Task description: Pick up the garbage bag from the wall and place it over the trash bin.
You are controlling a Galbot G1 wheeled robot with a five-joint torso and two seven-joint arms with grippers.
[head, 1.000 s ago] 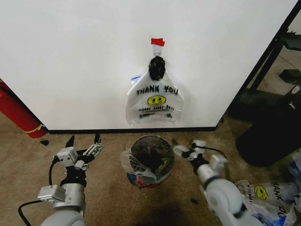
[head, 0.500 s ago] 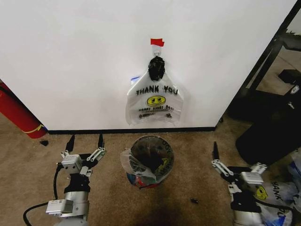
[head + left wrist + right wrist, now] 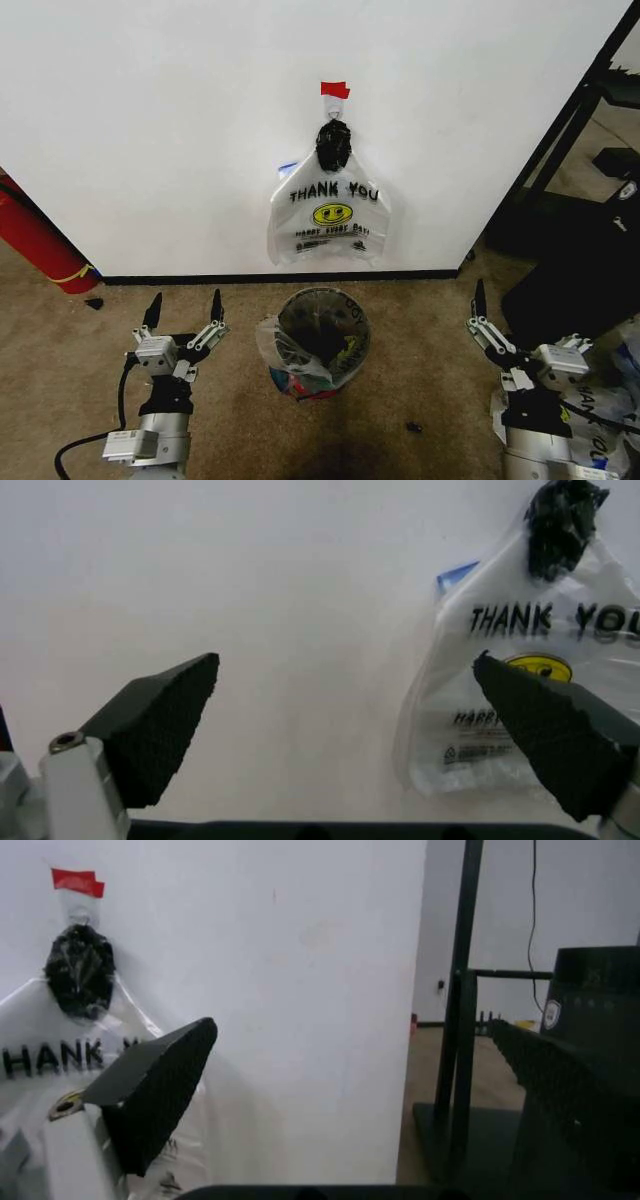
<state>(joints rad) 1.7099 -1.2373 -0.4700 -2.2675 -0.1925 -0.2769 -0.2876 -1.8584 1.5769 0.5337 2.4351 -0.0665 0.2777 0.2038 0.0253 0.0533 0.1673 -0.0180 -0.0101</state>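
The garbage bag point(image 3: 328, 222) hangs flat against the wall point(image 3: 160, 130), its black knotted top just under a red tape mark point(image 3: 335, 90), its lower edge just above the black baseboard point(image 3: 280, 277). "THANK YOU" and a yellow smiley face the room; a small blue corner peeks out behind the bag's upper left side, and whether that belongs to this bag or another behind it cannot be told. The trash bin point(image 3: 322, 340) stands on the carpet directly below, near the wall but apart from it, already lined with a crumpled plastic bag.

The left gripper point(image 3: 183, 312) sits low on the bin's left, fingers spread wide with nothing between them; in the left wrist view they frame bare wall and the bag's left edge. The right gripper point(image 3: 515, 335) sits low on the bin's right, also spread wide and holding nothing. Only 1 of its finger tips stands out clearly in the head view.

Open carpet lies on both sides of the bin. A red cylinder point(image 3: 35, 245) leans at the far left, and a dark frame point(image 3: 570, 130) bounds the wall's right end. More smiley bags point(image 3: 600, 420) lie cut off at the lower right.
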